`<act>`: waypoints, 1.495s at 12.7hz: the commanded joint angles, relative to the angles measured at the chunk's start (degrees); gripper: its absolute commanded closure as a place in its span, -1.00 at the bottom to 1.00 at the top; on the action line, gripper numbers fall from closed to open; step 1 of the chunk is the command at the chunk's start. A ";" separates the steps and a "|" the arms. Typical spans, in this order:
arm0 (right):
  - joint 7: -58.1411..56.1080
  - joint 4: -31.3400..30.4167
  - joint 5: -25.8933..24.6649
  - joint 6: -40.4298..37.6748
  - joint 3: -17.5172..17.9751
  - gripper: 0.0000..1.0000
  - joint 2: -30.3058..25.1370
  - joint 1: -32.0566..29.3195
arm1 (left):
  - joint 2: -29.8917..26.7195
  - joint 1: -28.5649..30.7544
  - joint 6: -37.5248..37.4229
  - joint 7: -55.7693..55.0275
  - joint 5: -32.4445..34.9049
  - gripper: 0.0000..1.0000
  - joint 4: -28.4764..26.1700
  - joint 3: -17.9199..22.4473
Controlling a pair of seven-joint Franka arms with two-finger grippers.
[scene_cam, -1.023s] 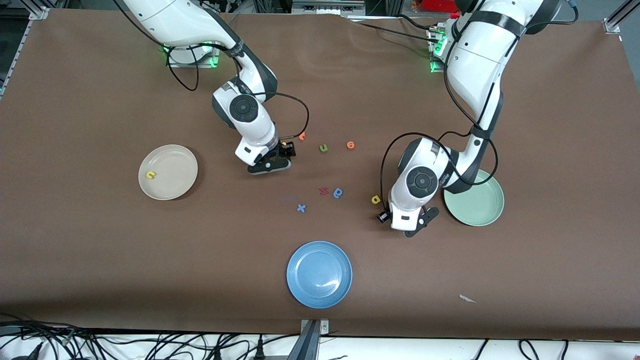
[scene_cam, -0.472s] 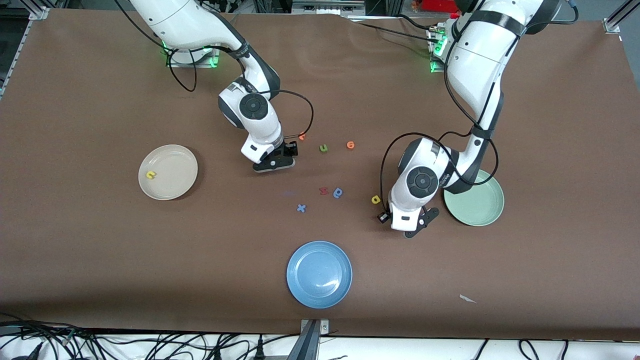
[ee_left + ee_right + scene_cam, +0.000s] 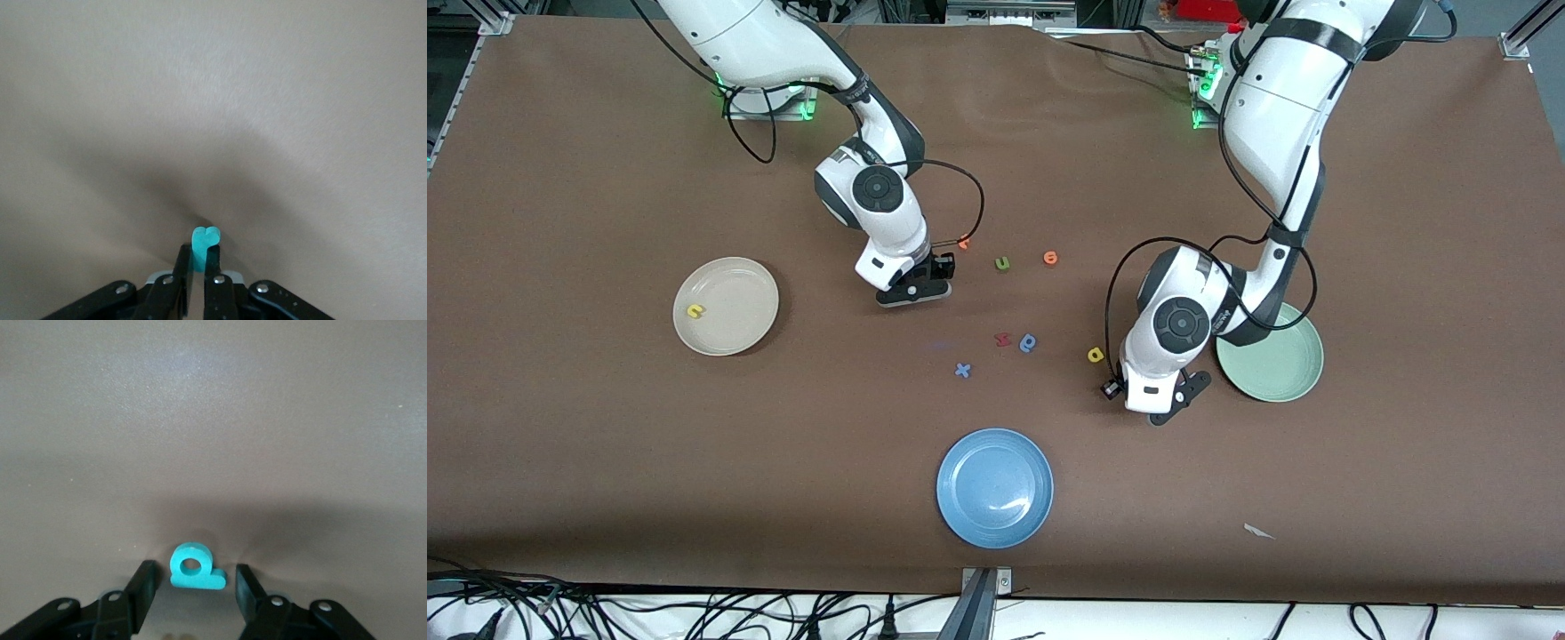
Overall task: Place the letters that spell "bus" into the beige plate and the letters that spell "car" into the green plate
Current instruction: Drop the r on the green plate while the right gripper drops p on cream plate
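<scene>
In the right wrist view a teal b [image 3: 193, 565] lies flat on the brown cloth. My right gripper [image 3: 195, 577] is open, one finger on each side of the b with a small gap. In the front view the right gripper [image 3: 911, 292] is low over the table between the beige plate [image 3: 738, 298] and the scattered letters. A yellow u [image 3: 695, 311] lies in the beige plate. My left gripper [image 3: 199, 252] is shut on a small teal letter [image 3: 205, 239]. It sits low [image 3: 1178, 396] beside the green plate [image 3: 1280, 364]. A yellow a [image 3: 1095, 355] lies nearby.
A blue plate [image 3: 994, 487] sits nearest the camera. Loose letters lie mid-table: a green u [image 3: 1003, 263], two orange letters [image 3: 1050, 258] [image 3: 964, 242], a red one [image 3: 1002, 339], a blue bowl-shaped one [image 3: 1029, 342] and a blue x [image 3: 962, 370]. A white scrap [image 3: 1258, 531] lies near the front edge.
The right arm shifted a little toward the left arm's end of the table and then held still. The left arm barely moved.
</scene>
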 commanded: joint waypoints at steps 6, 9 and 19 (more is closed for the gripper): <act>1.04 0.52 -1.91 0.33 -0.84 0.53 0.87 0.67 | -10.92 7.82 -27.32 23.31 -1.08 0.94 -0.19 0.12; 0.16 0.43 -2.17 -0.37 -1.10 0.54 -0.71 0.58 | -13.83 13.36 -35.96 36.41 -1.00 0.93 -2.90 0.12; -36.45 -7.03 -2.00 -14.96 -0.13 0.51 -16.88 -22.16 | -14.10 21.10 -26.31 46.82 2.78 0.89 -16.97 0.21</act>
